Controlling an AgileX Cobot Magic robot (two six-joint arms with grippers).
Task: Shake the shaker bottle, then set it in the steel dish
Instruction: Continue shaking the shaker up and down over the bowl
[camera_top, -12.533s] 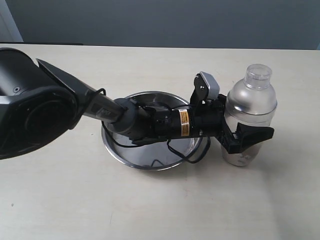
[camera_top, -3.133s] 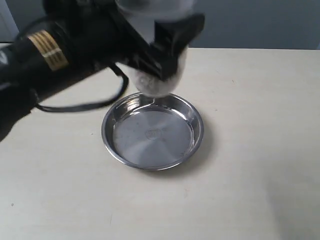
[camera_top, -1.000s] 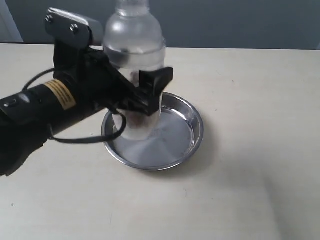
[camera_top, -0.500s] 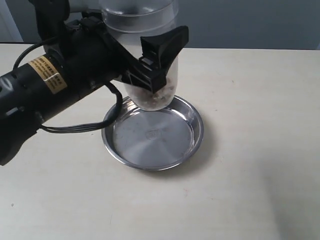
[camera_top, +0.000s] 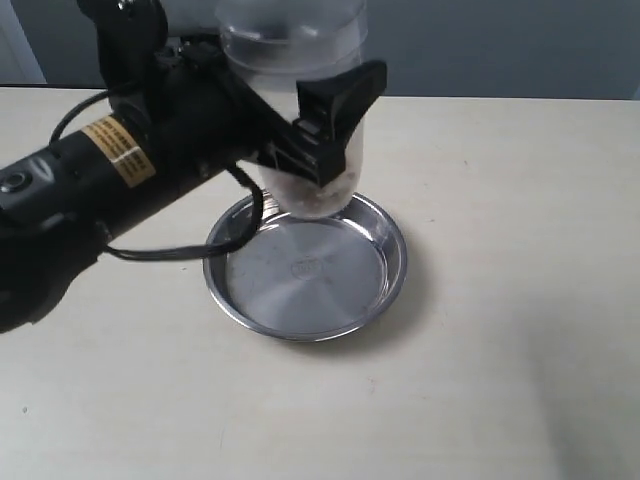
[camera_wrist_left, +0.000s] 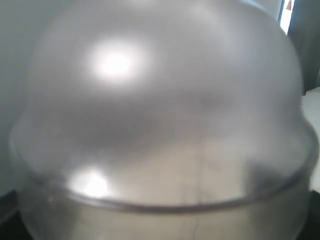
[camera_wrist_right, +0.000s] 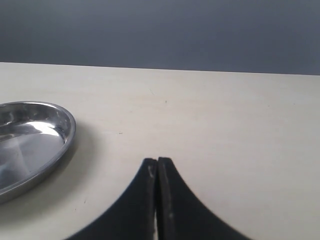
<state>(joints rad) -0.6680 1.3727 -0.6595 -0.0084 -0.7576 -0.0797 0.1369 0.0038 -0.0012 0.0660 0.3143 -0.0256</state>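
Shaker bottle (camera_top: 290, 45) up high
Left gripper (camera_top: 308, 112) held it over the steel dish (camera_top: 305, 278) at 12 o'clock; right gripper (camera_wrist_right: 157, 170) was closed.

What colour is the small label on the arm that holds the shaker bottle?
The label is yellow-orange with dark print, clearest in the exterior view.

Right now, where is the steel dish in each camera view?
Exterior view: dish mid-picture, just below the held bottle.
Left wrist view: absent; the bottle's dome fills it.
Right wrist view: dish cut off at the edge, beside the shut right gripper.
Shared landmark: the pale table.
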